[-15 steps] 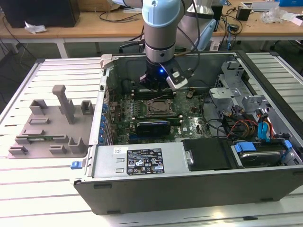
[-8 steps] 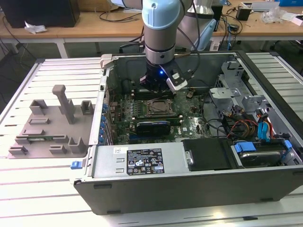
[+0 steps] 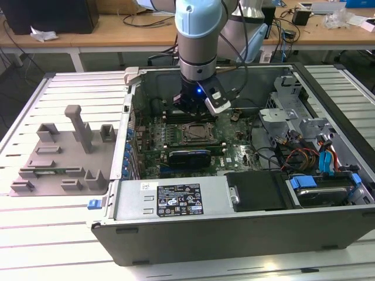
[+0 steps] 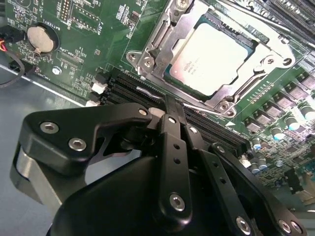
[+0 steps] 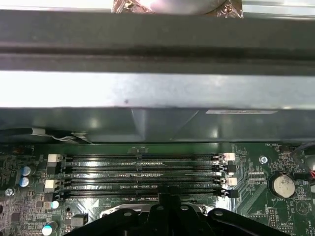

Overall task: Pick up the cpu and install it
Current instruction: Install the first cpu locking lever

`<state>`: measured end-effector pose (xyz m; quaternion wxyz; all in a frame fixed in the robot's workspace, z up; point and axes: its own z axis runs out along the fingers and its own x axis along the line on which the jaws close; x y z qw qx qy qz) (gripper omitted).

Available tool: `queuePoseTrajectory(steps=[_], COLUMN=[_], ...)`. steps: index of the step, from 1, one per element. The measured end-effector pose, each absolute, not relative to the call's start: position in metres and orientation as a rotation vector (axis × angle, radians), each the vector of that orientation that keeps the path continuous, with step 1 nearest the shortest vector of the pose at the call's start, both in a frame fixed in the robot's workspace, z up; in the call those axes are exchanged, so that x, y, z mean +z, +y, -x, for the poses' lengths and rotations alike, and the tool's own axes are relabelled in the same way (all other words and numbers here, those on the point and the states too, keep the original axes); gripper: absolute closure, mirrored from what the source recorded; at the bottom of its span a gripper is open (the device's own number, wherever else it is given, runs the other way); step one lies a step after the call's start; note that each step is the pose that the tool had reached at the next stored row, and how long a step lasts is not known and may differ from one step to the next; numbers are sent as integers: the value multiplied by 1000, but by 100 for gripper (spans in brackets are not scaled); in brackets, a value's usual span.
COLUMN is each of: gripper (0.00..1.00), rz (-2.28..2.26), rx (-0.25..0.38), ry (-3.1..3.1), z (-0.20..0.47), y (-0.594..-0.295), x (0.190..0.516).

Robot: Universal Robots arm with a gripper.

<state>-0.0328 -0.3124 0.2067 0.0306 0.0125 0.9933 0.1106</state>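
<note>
Slatted white tabletop [image 3: 58, 246] carries an open computer case [image 3: 234, 234] lying on its side. A grey tray [image 3: 58, 158] with upright posts sits beside it at the exterior view's left. The arm [image 3: 199, 35] reaches down into the case over the green motherboard [image 4: 98, 29]. The gripper [image 4: 170, 105] is pressed together with nothing between its fingers — tip just above the black memory slots [image 5: 142, 174], near the metal socket frame [image 4: 152, 49]. The cpu [image 4: 209, 54] lies flat inside that frame, silvery top up — apart from the gripper.
</note>
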Motion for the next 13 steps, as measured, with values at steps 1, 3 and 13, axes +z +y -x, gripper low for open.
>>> queuePoseTrajectory(steps=[1,3,13], gripper=[89,89,89], rz=[-59,-105,-146], rx=[340,339,319], ry=[3060,3055,3044], z=[33,33,34], y=[-312,-312,-308], x=[207,206,201])
